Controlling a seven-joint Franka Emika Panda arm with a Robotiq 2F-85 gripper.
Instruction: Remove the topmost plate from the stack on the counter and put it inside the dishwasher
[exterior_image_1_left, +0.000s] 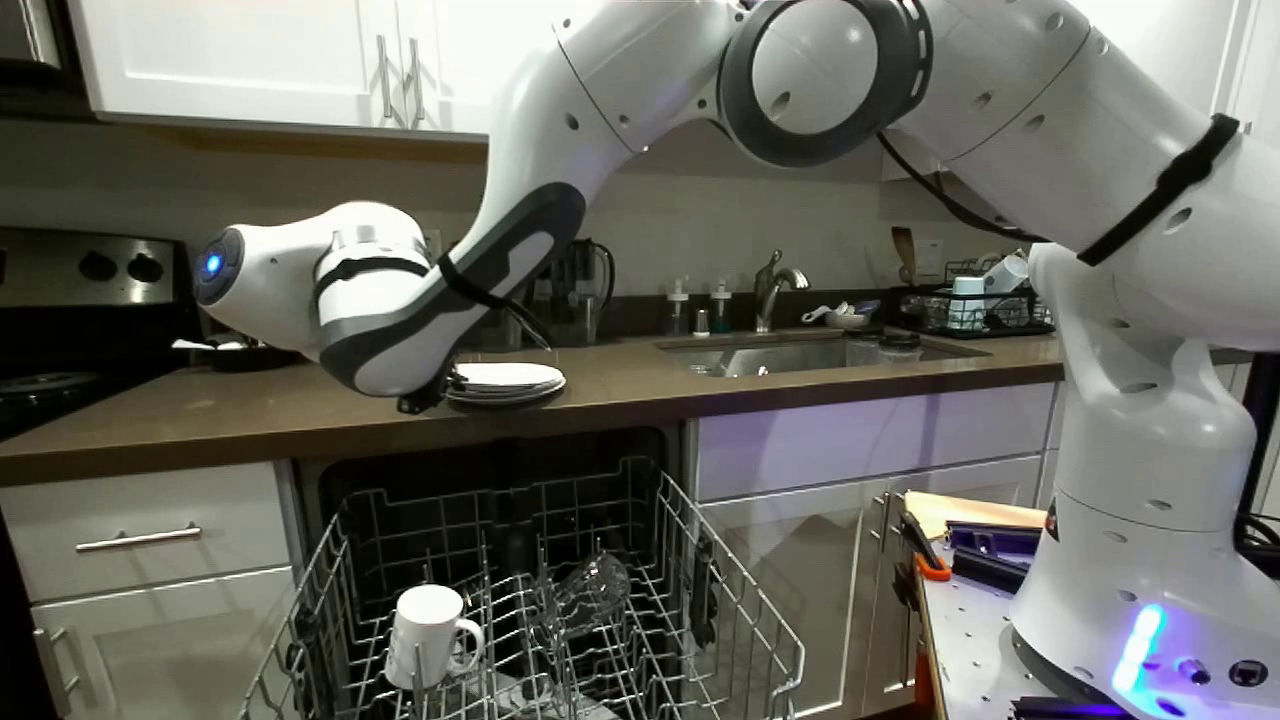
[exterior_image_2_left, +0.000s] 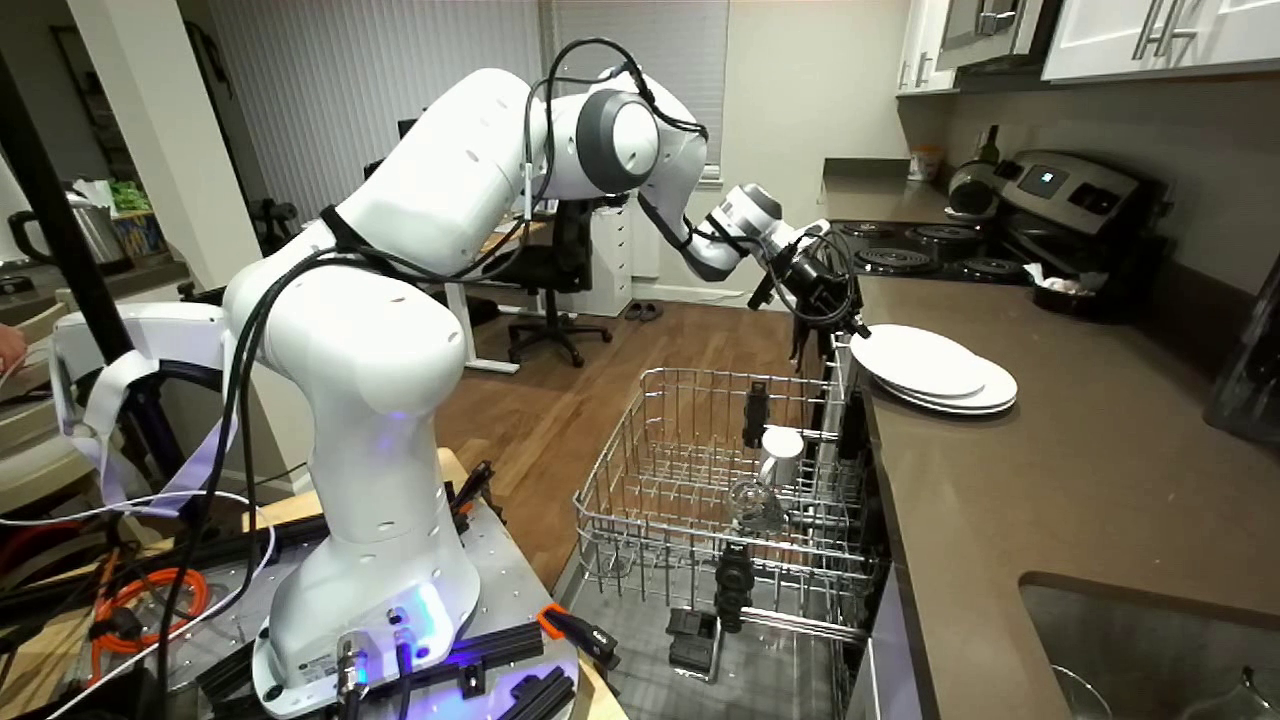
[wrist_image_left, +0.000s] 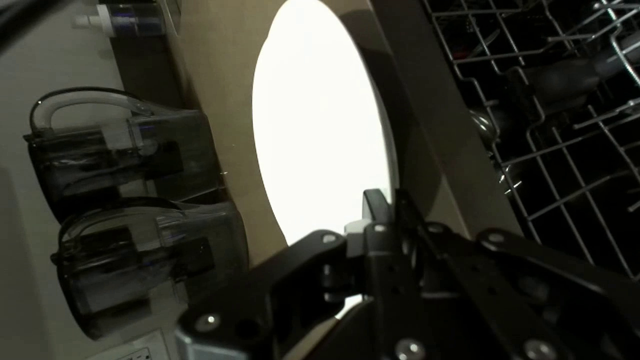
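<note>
Robotiq gripper (wrist_image_left: 391, 202), clamped on rim of topmost white dinner plate (wrist_image_left: 320, 125). Held off-centre over low stack of white plates (exterior_image_2_left: 998, 388), above dark brown countertop (exterior_image_2_left: 1110, 450); impossible to tell whether lifted fully clear. Below countertop, dishwasher (exterior_image_1_left: 560, 450) with wire rack (exterior_image_1_left: 735, 563) pulled out. In rack: one white handled mug (exterior_image_1_left: 420, 635); one clear drinking glass (exterior_image_1_left: 603, 582), near the mug. Behind stack: two clear handled pitchers (wrist_image_left: 120, 155).
</note>
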